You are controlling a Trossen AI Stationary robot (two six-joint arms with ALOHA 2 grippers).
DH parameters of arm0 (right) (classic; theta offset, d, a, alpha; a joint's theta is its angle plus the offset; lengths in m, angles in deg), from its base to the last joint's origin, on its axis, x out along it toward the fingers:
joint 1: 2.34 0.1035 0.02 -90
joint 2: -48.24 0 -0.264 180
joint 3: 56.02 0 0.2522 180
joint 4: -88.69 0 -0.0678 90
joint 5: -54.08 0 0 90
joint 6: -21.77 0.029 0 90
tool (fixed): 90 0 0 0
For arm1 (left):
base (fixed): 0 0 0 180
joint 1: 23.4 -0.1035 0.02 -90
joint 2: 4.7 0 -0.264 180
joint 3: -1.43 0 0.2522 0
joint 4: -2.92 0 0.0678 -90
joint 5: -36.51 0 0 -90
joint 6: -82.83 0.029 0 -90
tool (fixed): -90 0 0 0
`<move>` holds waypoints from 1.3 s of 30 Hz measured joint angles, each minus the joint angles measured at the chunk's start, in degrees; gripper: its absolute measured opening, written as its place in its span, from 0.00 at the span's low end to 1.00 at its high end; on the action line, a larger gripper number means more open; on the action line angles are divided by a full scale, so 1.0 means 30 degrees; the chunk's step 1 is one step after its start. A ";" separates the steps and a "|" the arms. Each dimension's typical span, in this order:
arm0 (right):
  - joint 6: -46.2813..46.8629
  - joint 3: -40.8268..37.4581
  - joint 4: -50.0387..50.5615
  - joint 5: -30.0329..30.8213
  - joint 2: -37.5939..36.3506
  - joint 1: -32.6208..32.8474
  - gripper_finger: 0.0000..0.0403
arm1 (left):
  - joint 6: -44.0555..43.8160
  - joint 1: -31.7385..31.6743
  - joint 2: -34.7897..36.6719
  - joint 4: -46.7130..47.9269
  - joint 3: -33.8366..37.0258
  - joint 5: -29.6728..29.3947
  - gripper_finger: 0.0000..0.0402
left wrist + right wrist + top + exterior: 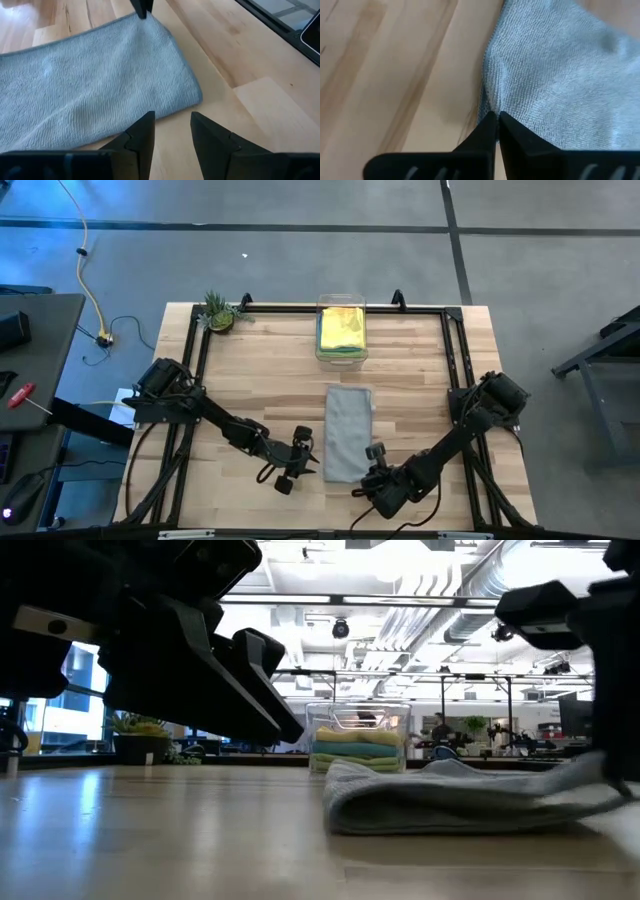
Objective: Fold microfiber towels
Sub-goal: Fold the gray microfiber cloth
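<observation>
Your right gripper (496,122) pinches the near corner of the grey microfiber towel (348,430), folded lengthwise mid-table; your left gripper (172,132) hovers narrowly open beside its near edge. Lifting one-sided may unfold it toward the clear plastic bin (341,356) of folded towels beyond.

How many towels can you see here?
3 at least: a grey towel folded mid-table, with yellow and green ones stacked in the bin. More may hide underneath.

Bright ceiling lamps (400,555) flare overhead, while near arms are dark, blurred silhouettes.
</observation>
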 joint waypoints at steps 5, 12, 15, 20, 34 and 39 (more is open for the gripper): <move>-0.0131 0.0000 0.0168 -0.0943 0.0036 0.0000 0.00 | -0.0160 0.0000 0.0000 0.0012 0.0000 0.0115 0.29; -0.0138 0.0000 0.0248 -0.0870 0.0032 0.0000 0.00 | -0.0160 0.0000 0.0000 -0.0134 0.0004 0.0116 0.29; -0.0145 0.0000 0.0245 -0.0832 -0.0089 0.0000 0.00 | -0.0152 -0.0001 0.0000 -0.0848 0.0007 0.0124 0.29; -0.0299 0.0000 0.0197 -0.0793 -0.0109 -0.0051 0.00 | -0.0169 -0.0377 -0.0493 -0.1848 -0.0321 0.0894 0.22; -0.0650 0.0000 0.0611 -0.1351 -0.0144 -0.0146 0.00 | 0.0515 -0.0885 -0.2853 -0.1366 -0.2422 0.0666 0.01; -0.0655 0.0000 0.0832 -0.1470 -0.0321 -0.0146 0.00 | 0.0366 -0.0984 -0.2849 -0.1137 -0.2426 0.0459 0.00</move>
